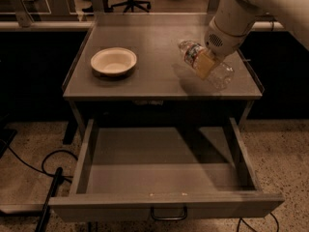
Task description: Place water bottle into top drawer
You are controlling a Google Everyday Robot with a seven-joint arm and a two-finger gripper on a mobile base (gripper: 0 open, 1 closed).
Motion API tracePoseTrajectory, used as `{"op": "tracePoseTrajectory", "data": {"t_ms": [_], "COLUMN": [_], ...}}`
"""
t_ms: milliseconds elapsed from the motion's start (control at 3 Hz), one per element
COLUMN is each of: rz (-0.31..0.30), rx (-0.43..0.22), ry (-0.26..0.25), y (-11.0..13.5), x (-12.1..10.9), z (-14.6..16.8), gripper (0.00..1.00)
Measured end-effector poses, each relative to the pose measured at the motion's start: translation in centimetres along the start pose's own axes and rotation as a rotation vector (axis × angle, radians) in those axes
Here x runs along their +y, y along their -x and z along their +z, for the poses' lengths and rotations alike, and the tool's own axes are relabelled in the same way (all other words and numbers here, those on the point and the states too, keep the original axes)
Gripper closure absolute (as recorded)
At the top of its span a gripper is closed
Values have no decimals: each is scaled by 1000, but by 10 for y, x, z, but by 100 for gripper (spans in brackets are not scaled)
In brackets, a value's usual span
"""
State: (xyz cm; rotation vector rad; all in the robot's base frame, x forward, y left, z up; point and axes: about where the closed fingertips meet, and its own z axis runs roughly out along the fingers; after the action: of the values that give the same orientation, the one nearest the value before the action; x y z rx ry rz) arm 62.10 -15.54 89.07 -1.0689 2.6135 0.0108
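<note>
You have one water bottle (220, 74): small, clear, crinkled plastic, with a coloured label band near the neck. It is tilted over the right side of the desk (154, 42), neck toward the back left, and its shadow falls on the flat grey top. The gripper (205, 64) is at the bottle's middle, jaws pinching it. One shallow, round white bowl (96, 62) sits on the left. One top drawer (164, 203), wide grey metal, stands open below, with one dark wire handle (168, 215) at its centre.
</note>
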Motion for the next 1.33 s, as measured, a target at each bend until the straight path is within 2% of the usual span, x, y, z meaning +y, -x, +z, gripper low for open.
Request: {"op": "tracePoseTrajectory", "data": {"t_ms": [333, 667, 1000, 1333], "rz": [16, 32, 18, 18], "rx": [4, 8, 3, 3], "ry": [27, 88, 189, 188], "y": [-13, -40, -69, -69], "x": [15, 53, 101, 101], "z": [-2, -8, -12, -12], "gripper": [100, 100, 100, 100]}}
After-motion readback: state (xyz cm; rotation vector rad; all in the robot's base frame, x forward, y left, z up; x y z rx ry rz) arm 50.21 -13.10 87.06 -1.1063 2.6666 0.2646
